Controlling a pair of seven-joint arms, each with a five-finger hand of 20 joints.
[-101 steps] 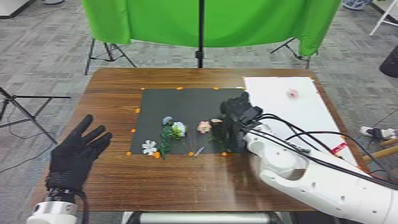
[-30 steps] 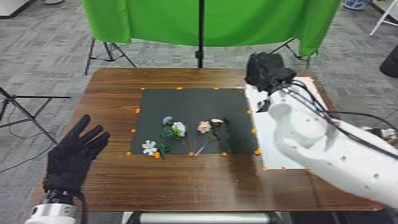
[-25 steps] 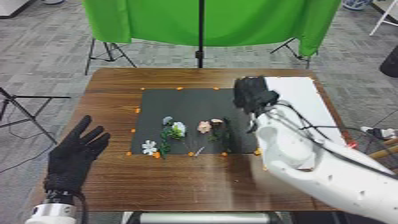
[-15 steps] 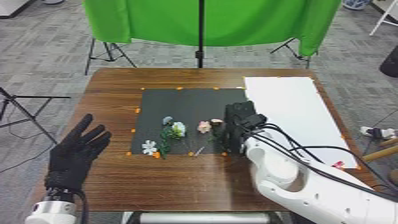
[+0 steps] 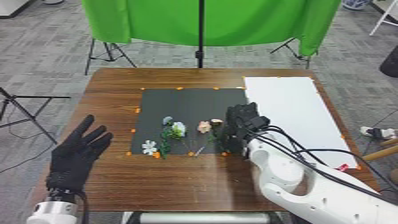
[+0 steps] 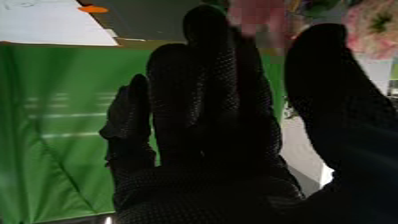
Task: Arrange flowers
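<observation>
In the head view my right hand (image 5: pixel 240 120) is at the dark mat's right edge, partly hiding it. Left of it lie pink flowers (image 5: pixel 204 127), a white bloom with green leaves (image 5: pixel 179 129), a small bluish flower (image 5: pixel 167 120) and a white flower (image 5: pixel 149 147). The left hand (image 5: pixel 75 155) is open at the table's left side, away from the flowers. From the right wrist, my right hand (image 6: pixel 209 110) has straight fingers, thumb apart. A pale pink flower (image 6: pixel 378 25) is beyond the thumb; blurred pink petals (image 6: pixel 258 15) appear between the fingertips and thumb.
The dark mat (image 5: pixel 182 102) with orange markers lies on the brown table (image 5: pixel 178 187). A white sheet (image 5: pixel 289 105) lies at the right, partly beneath the right arm and its black cables. A green cloth (image 5: pixel 151 22) hangs behind the table.
My right hand has come from the white sheet's far end back to the mat's right edge. The pink flower seen earlier on the sheet is no longer there. The left hand has stayed put.
</observation>
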